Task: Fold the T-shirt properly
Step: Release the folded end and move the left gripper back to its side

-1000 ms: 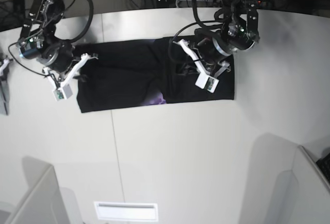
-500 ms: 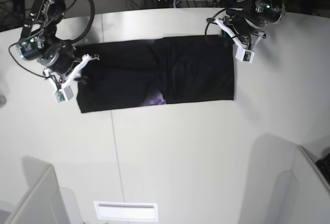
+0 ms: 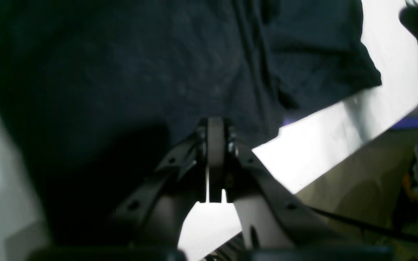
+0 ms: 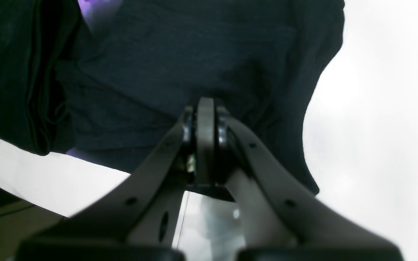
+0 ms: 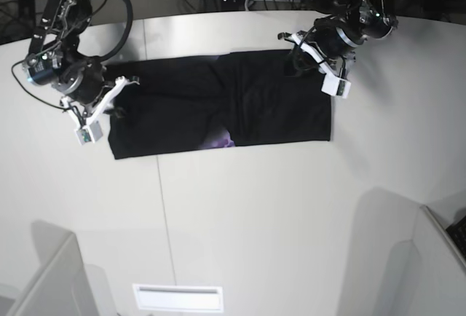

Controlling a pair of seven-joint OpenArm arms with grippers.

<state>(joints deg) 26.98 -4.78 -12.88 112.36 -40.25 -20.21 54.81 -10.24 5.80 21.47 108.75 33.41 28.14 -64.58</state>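
Over the T-shirt (image 5: 218,108)'s far corner I'm swinging the left gripper (image 5: 321,69) back in, jaws together, empty; right gripper (image 5: 104,105) also pinched together, so another fold's coming.

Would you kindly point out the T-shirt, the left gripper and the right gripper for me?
T-shirt (image 5: 269,97): base view, plain black folded panel.
Left gripper (image 3: 215,125): left wrist view, tips of shut fingers.
Right gripper (image 4: 205,105): right wrist view, tips of shut fingers.

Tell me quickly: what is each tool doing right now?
Left tool: closed, holding nothing, above the T-shirt.
Right tool: closed, holding nothing, over the same shirt.
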